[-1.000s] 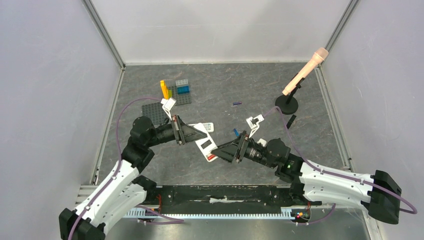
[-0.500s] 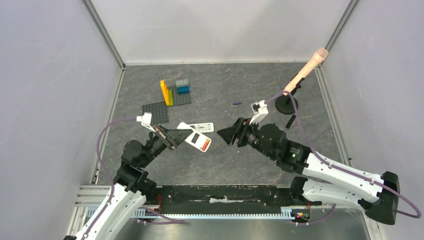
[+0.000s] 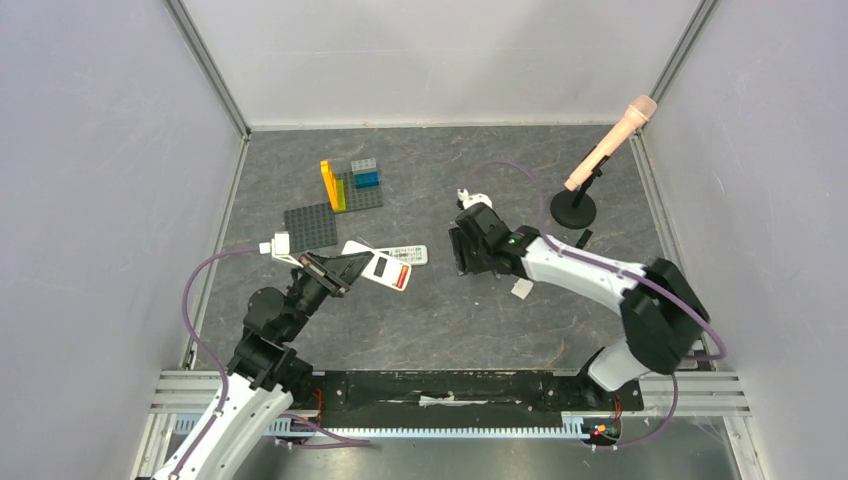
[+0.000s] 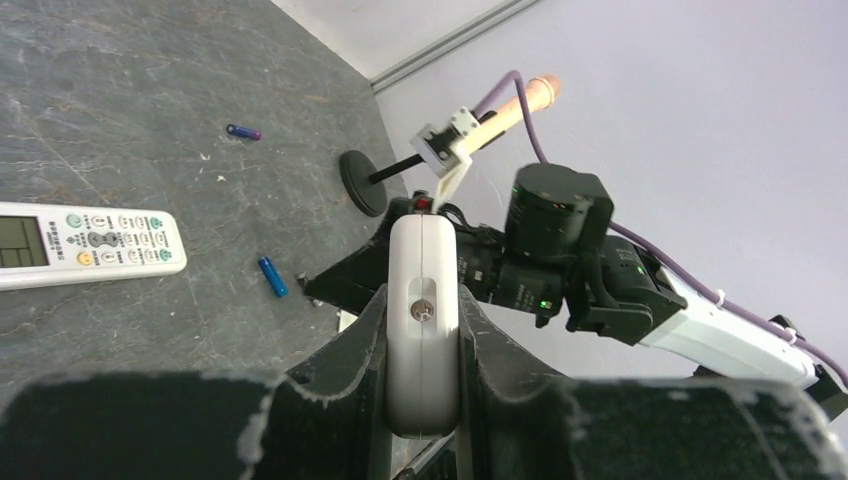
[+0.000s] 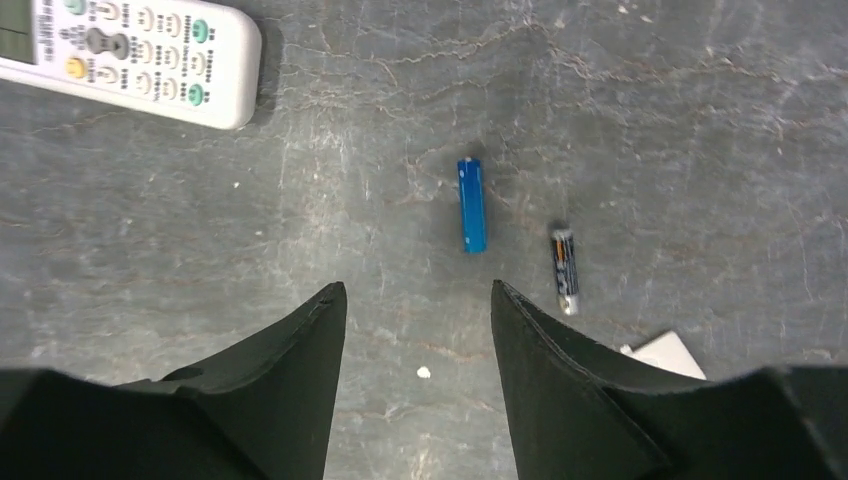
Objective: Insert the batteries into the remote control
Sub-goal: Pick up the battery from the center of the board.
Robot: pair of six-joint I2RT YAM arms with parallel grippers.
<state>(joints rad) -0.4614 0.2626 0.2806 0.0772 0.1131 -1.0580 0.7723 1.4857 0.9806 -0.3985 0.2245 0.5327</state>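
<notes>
Evidently no cell is loaded yet. The left gripper is clamped on the white remote, toward the table's left edge. The right gripper, fingers apart, hangs over the blue battery, with the dark battery just beside it.

Your table is dark grey with pale veins. The blue battery is bright and plain; the dark battery is black with pale marks. The flat remote is white with green, yellow and grey buttons; the other remote shows white, red-tipped.
</notes>
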